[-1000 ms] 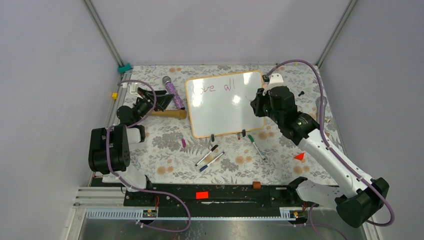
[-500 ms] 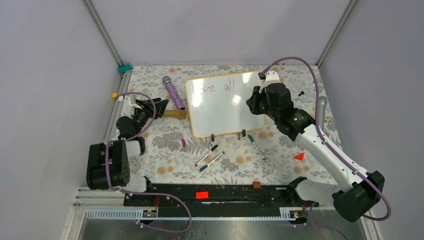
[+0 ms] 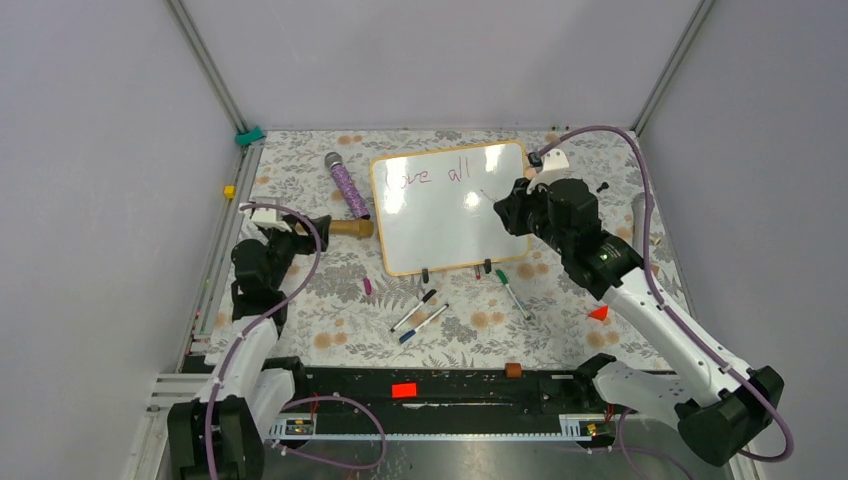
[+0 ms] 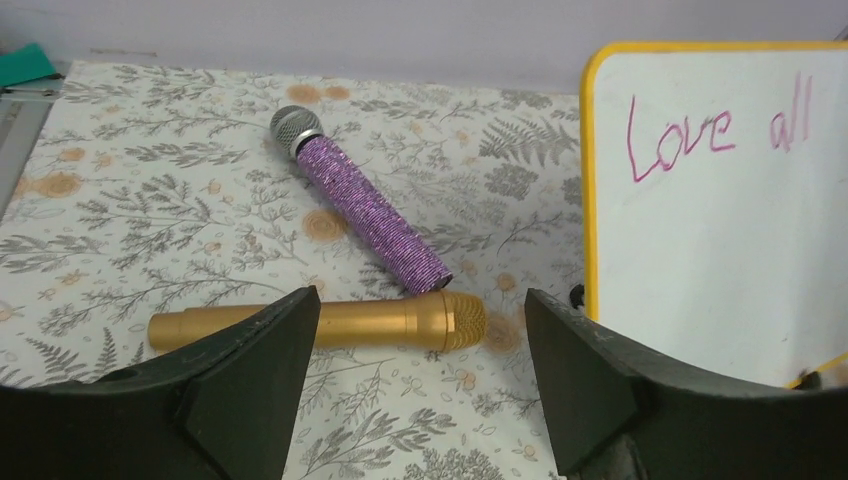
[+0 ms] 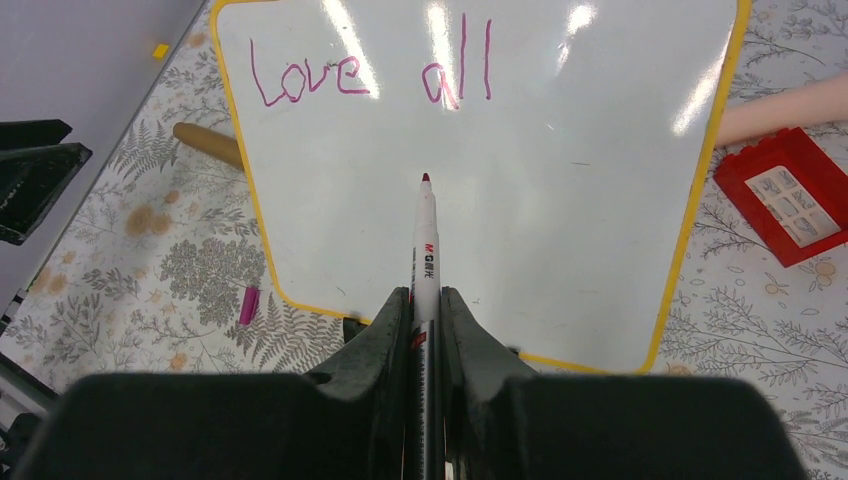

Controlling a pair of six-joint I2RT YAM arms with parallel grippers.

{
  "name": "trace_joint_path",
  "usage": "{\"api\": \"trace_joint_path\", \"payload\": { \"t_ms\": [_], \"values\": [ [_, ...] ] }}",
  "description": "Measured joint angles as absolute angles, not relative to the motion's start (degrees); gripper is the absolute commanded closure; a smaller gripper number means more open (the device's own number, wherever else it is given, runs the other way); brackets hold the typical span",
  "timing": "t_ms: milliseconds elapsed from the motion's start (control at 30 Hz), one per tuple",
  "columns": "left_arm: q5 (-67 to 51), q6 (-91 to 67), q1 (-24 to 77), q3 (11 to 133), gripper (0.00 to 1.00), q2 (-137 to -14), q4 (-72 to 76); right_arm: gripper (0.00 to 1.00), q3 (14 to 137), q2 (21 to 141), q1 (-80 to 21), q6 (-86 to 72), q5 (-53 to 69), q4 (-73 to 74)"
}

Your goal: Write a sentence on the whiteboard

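The whiteboard (image 3: 450, 225) stands upright at the back middle of the table, framed in orange. The sentence (image 3: 428, 175) reads "Love all" in pink along the board's top edge, as also seen in the left wrist view (image 4: 715, 130) and the right wrist view (image 5: 370, 75). My right gripper (image 3: 508, 212) hangs in front of the board's right part, shut on a white marker (image 5: 425, 240). The marker's red tip points at bare board (image 5: 520, 230) below "all"; I cannot tell whether it touches. My left gripper (image 3: 310, 224) stands open and empty, left of the board (image 4: 720, 260).
A gold microphone (image 4: 320, 325) lies just ahead of the left gripper (image 4: 420, 380), with a purple glitter microphone (image 4: 370, 215) behind it. Loose markers (image 3: 420, 310), a green marker (image 3: 512, 292) and a pink cap (image 3: 367, 286) lie in front of the board. A red block (image 5: 785, 195) sits at its right.
The left arm has drawn back toward the near edge, and its gripper now sits lower left of the microphones. The right gripper with the marker has shifted slightly in front of the board.
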State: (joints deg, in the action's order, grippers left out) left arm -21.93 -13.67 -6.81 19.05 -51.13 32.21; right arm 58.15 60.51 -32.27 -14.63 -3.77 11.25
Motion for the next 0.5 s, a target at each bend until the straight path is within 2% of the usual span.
{"api": "trace_joint_path", "payload": {
  "t_ms": [67, 100, 133, 233, 300, 500],
  "values": [
    [-18.6, -11.4, -4.9, 18.9, 0.23, -49.4, 29.3, 1.0, 57.6, 59.5, -32.3, -14.4, -3.8, 11.2],
    [-16.8, -10.4, -4.3, 18.3, 0.09, -48.9, 29.2, 1.0, 57.4, 59.0, -32.3, -14.3, -3.9, 11.2],
    [-15.2, -9.7, -4.0, 17.3, 0.02, -48.4, 29.3, 1.0, 57.1, 58.4, -32.3, -14.2, -3.9, 11.2],
    [-10.5, -7.2, -3.8, 11.9, 0.02, -48.5, 31.9, 1.0, 56.4, 57.3, -32.3, -14.1, -3.8, 10.7],
    [-9.0, -5.6, -3.8, 9.0, 0.05, -50.7, 33.7, 1.0, 56.0, 57.1, -32.3, -14.1, -3.7, 10.0],
    [-8.1, -2.8, -3.7, 9.7, 0.01, -58.8, 34.1, 1.0, 54.3, 57.1, -32.3, -14.2, -3.3, 9.1]
  ]
}}
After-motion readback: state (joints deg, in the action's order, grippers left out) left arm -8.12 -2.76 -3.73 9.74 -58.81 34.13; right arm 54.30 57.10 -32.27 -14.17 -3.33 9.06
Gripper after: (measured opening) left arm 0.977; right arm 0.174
